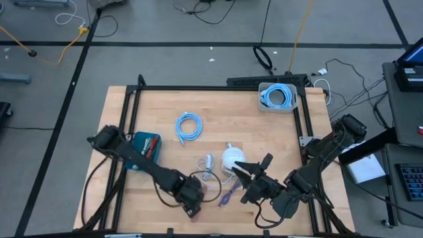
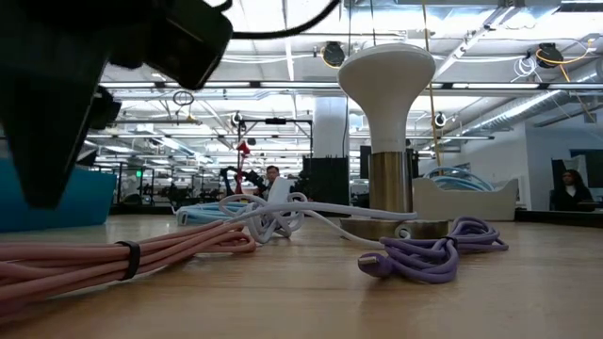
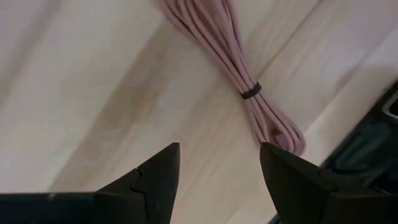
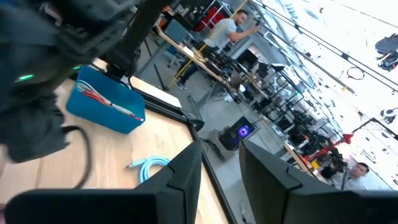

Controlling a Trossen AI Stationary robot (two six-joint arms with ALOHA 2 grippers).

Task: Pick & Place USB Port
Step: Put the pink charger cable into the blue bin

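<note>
A pink cable bundle (image 3: 233, 59), bound by a black tie (image 3: 250, 92), lies flat on the wooden table near its front edge (image 1: 210, 190). My left gripper (image 3: 217, 149) hangs open just above the bare wood beside the bundle's looped end (image 3: 285, 135), pointing steeply down and touching nothing (image 1: 193, 207). A purple cable (image 2: 429, 254) and a tangled white cable (image 2: 273, 215) lie close by. My right gripper (image 4: 221, 168) is held level above the table's front right (image 1: 246, 170), open by a narrow gap with nothing in it.
A white mushroom-shaped stand (image 2: 386, 94) rises mid-table beside the cables. A light blue coil (image 1: 188, 125) lies farther back. A teal box (image 1: 145, 145) sits at the left and a white tray (image 1: 277, 97) holding blue cable at the back right. People show in the room beyond.
</note>
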